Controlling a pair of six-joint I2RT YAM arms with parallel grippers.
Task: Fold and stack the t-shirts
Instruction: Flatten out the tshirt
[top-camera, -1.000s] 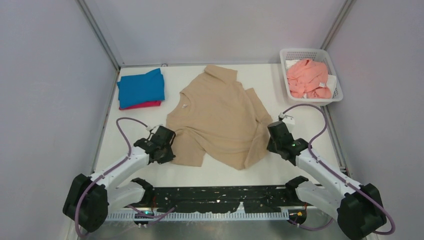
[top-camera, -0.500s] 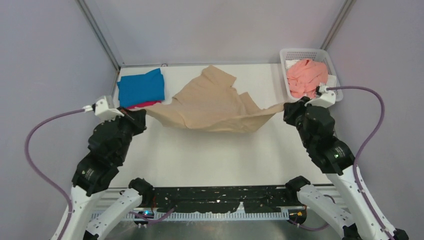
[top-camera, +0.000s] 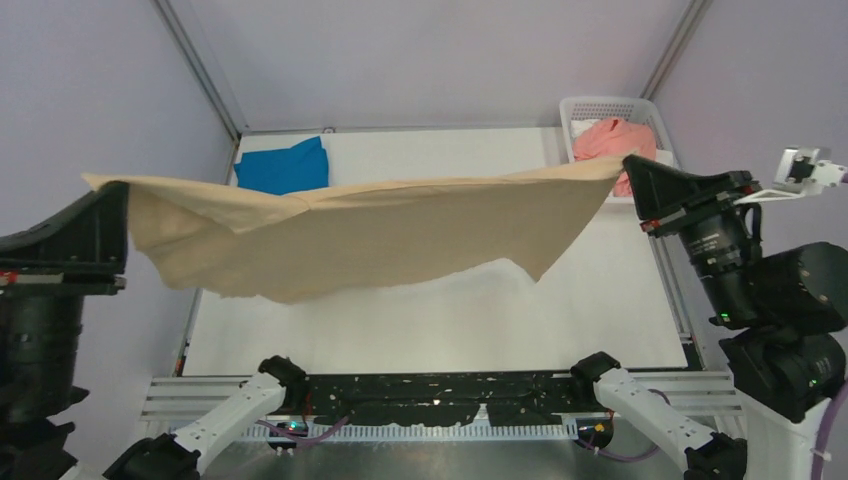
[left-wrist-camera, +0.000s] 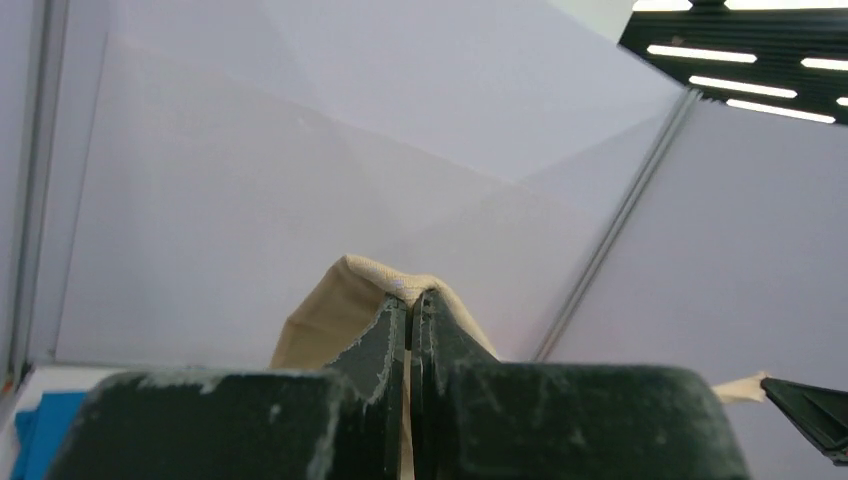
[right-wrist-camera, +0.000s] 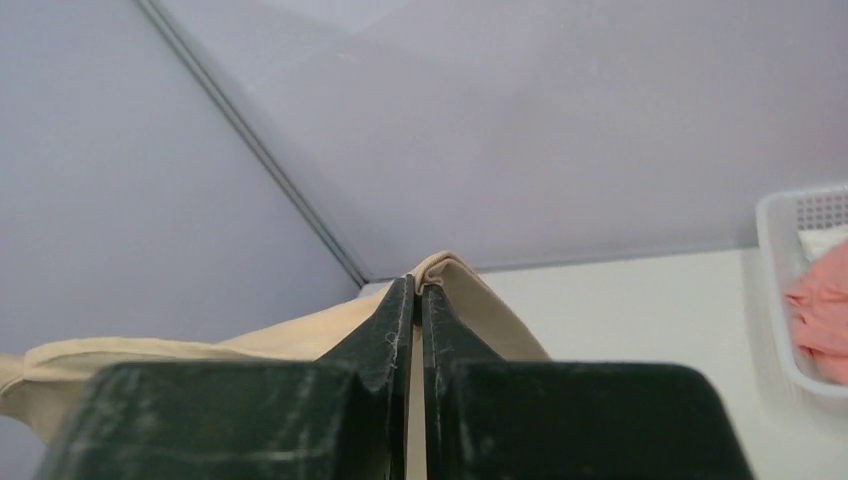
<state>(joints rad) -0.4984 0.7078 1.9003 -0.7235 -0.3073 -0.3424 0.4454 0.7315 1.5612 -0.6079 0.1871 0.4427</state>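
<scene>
The tan-beige t-shirt (top-camera: 370, 235) hangs stretched in the air high above the table, held at both ends. My left gripper (top-camera: 118, 190) is shut on its left end; the cloth (left-wrist-camera: 335, 310) pokes over the pinched fingertips in the left wrist view. My right gripper (top-camera: 630, 165) is shut on its right end; the cloth (right-wrist-camera: 300, 335) also shows in the right wrist view. The folded bright blue shirt (top-camera: 285, 168) lies at the table's back left; the magenta-red one is hidden. The salmon pink shirt (top-camera: 605, 140) lies crumpled in the basket.
A white mesh basket (top-camera: 590, 108) stands at the back right corner, also seen in the right wrist view (right-wrist-camera: 775, 240). Grey enclosure walls with metal corner posts close in the table on three sides. The white tabletop (top-camera: 430, 320) lies below the hanging shirt.
Both arms have gone from the shirt flat on the table to lifting it high and spreading it wide; the shirt now hangs stretched between the grippers, close to the camera.
</scene>
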